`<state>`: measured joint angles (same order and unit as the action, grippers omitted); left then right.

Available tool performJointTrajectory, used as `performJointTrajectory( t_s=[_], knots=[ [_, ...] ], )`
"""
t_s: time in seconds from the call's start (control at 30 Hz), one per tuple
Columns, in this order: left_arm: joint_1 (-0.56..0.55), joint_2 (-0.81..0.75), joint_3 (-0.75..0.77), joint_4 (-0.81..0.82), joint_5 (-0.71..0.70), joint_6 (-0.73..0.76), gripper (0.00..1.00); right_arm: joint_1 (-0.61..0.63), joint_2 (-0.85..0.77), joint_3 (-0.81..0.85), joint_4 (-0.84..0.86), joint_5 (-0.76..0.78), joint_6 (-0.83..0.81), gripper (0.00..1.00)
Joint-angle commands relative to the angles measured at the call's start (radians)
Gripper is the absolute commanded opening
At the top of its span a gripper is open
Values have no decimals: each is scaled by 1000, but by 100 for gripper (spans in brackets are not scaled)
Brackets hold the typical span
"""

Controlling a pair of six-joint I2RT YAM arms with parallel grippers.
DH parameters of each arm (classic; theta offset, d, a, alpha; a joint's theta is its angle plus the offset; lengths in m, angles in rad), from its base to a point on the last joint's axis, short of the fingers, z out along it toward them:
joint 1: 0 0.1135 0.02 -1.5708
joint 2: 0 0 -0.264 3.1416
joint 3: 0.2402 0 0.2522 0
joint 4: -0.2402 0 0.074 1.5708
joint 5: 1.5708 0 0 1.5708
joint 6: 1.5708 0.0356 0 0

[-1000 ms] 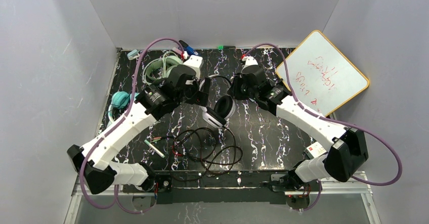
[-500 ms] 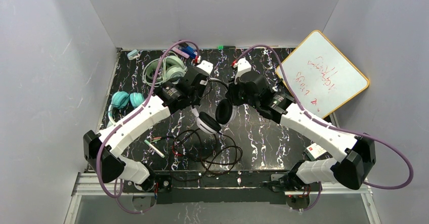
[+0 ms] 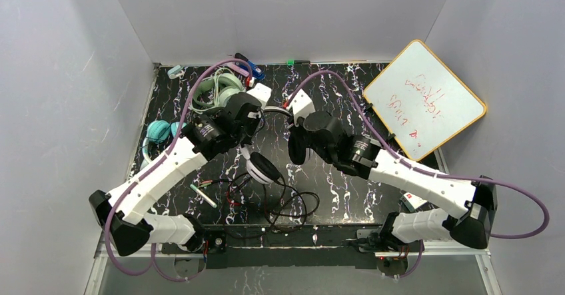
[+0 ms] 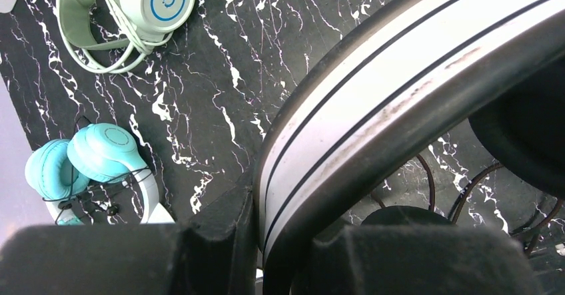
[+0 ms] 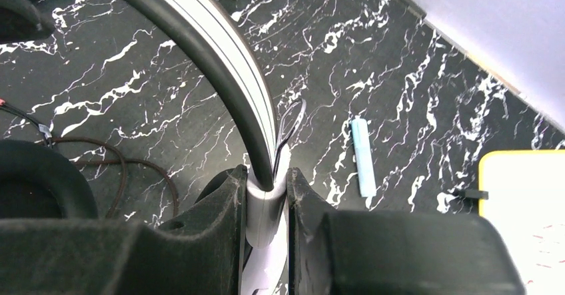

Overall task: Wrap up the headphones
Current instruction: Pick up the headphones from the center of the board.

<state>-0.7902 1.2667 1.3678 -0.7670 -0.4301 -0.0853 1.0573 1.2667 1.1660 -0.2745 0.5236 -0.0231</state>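
The black-and-white headphones [image 3: 264, 167] hang between my two grippers over the middle of the table. Their thin black cable [image 3: 276, 200] lies in loose loops below them. My left gripper [image 4: 286, 218] is shut on the striped white headband [image 4: 400, 88]. My right gripper [image 5: 266, 182] is shut on the white slider at the other end of the band [image 5: 220, 48]. Seen from above, the left gripper [image 3: 256, 116] and right gripper [image 3: 300, 123] stand close together. The mint-green headphones [image 3: 216, 88] lie at the back left and the teal headphones [image 3: 160, 132] at the left edge.
A yellow-framed whiteboard [image 3: 426, 98] leans at the right. A pale blue marker [image 5: 363, 155] lies near it. A pen [image 3: 203, 195] lies front left. A small green block [image 3: 290, 62] sits at the back edge, and grey walls close in the table.
My left gripper has shut on the headband. Both arms have carried the black-and-white headphones leftward and nearer, with the white ear cup now above the cable loops.
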Motion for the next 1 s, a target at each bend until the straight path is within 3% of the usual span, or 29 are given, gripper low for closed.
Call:
performJointTrajectory(
  t_s=[0.0, 0.13, 0.3, 0.4, 0.67, 0.8, 0.97],
  knots=[
    [18, -73, -1, 50, -73, 8, 6, 40, -55, -53, -37, 23, -155, 11],
    [18, -105, -55, 165, -163, 48, 5, 42, -36, -28, -79, -32, -55, 8],
    [17, -88, -61, 262, -101, 70, 6, 97, 16, -52, -79, 49, -24, 8],
    [17, -81, -49, 250, -55, 72, 19, 99, 2, -54, -62, 89, -18, 8],
    [18, -137, -79, 94, 54, 41, 75, 80, -44, -16, -19, 141, 78, 1],
    [17, -181, -68, 19, 143, 45, 94, 77, -5, 35, -69, 127, 81, 1],
    [18, -221, -50, -1, 190, 63, 98, 77, -1, 41, -66, 90, 89, 1]
  ],
)
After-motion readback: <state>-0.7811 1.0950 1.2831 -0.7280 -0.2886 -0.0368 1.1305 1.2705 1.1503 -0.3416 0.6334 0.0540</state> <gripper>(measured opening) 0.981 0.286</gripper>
